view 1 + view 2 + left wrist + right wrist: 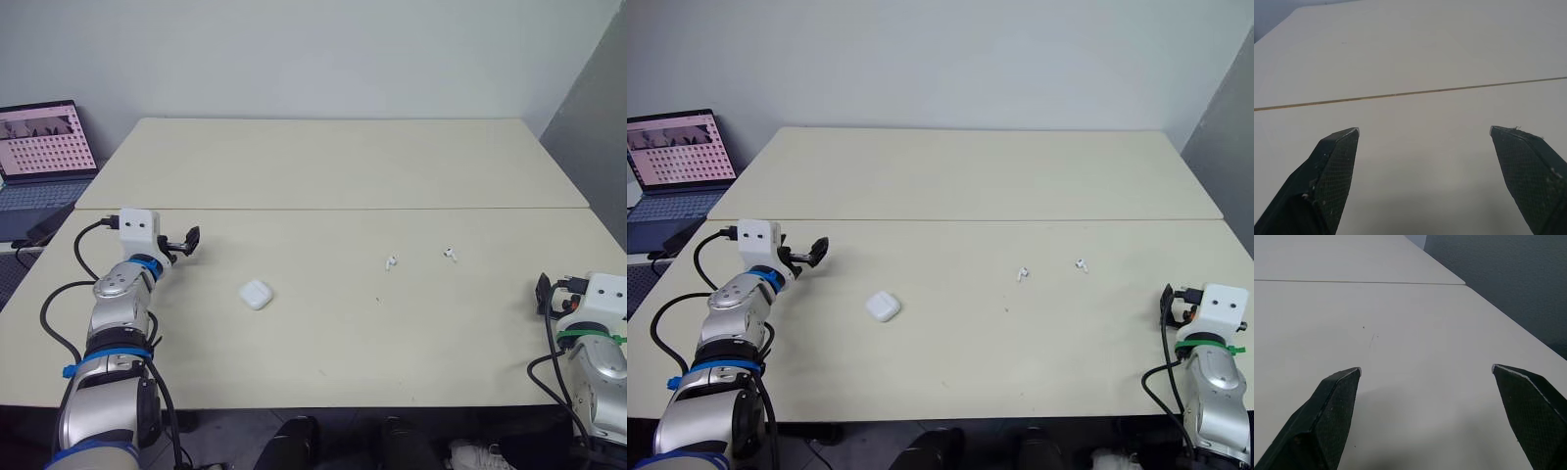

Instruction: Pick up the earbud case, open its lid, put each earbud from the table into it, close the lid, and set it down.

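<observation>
A white earbud case [256, 294] lies shut on the cream table [333, 166], left of centre. Two white earbuds rest to its right: one earbud [390, 262] near the middle and the other earbud [450, 254] a little farther right. My left gripper [186, 241] hovers at the table's left side, well left of the case, open with nothing between its fingers [1332, 166]. My right gripper [542, 293] is at the far right near the front edge, open and empty, its fingers [1334, 406] spread over bare tabletop.
A seam [333, 209] runs across the table between its two halves. An open laptop [44, 147] sits on a separate surface beyond the table's left edge. The table's right edge [1508, 318] meets a grey wall close to my right gripper.
</observation>
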### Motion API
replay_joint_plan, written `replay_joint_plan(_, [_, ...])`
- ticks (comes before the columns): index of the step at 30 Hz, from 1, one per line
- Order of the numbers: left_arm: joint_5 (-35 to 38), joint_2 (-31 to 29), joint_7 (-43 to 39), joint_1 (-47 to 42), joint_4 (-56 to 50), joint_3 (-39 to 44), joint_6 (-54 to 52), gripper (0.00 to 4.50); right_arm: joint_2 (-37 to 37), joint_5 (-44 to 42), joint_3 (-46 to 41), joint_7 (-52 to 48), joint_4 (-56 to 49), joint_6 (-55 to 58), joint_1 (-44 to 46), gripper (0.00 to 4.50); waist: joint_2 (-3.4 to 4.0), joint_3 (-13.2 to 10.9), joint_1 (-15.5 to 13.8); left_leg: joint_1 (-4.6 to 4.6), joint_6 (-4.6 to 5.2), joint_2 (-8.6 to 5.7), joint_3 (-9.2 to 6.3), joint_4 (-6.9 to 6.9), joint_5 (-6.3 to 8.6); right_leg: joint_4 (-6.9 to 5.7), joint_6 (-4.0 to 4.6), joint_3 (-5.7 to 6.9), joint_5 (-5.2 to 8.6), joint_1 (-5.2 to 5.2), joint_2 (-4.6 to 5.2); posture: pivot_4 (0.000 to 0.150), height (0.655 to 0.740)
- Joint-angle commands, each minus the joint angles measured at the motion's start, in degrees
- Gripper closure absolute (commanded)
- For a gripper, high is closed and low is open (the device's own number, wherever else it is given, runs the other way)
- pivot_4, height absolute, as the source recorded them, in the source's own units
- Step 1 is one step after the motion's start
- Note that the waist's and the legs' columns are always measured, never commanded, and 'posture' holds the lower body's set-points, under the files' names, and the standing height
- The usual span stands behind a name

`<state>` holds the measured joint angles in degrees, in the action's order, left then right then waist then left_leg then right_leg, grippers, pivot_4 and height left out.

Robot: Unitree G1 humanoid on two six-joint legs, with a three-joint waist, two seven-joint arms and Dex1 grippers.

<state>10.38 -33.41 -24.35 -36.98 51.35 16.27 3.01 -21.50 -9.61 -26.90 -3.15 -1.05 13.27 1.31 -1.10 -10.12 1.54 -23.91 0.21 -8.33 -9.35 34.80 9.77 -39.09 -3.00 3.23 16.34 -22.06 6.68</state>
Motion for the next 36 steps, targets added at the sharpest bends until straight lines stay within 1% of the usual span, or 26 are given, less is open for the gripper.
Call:
replay_joint_plan(1, [0.43,-1.60,0.13,-0.59,-2.10,1.15,0.53,0.02,-0.67,0.12,-0.93,0.58,-1.06,-1.07,0.53,0.00,0.00,0.00,0.00,0.00,0.00,0.00,0.00,0.00,0.00,0.00,0.00,0.00,0.00,0.00,0.00,0.150,0.7400])
replay_joint_plan(30, [1.59,-2.32,-0.60,-0.69,-3.22,1.18,0.23,0.02,-0.95,0.17,-0.64,0.72,-1.54,-0.89,0.67,0.00,0.00,0.00,0.00,0.00,0.00,0.00,0.01,0.00,0.00,0.00,0.00,-0.01,0.00,-0.01,0.00,0.150,0.7400])
replay_joint_plan(33, [1.95,-2.60,-1.52,-0.70,-3.97,1.31,0.11,0.02,-1.85,0.07,0.12,-0.32,-1.42,-0.70,2.05,0.00,0.00,0.00,0.02,0.00,0.00,0.00,0.01,0.00,0.00,0.00,0.00,-0.02,0.00,-0.01,0.00,0.150,0.7400])
replay_joint_plan(36, [3.36,-3.40,-4.25,-0.33,-5.81,1.93,-0.65,0.02,-3.58,-0.18,2.73,-3.77,-1.29,0.02,4.42,0.00,0.00,0.00,0.22,0.00,0.00,0.01,0.06,0.00,0.00,-0.01,0.03,-0.09,-0.02,-0.04,-0.02,0.150,0.7400])
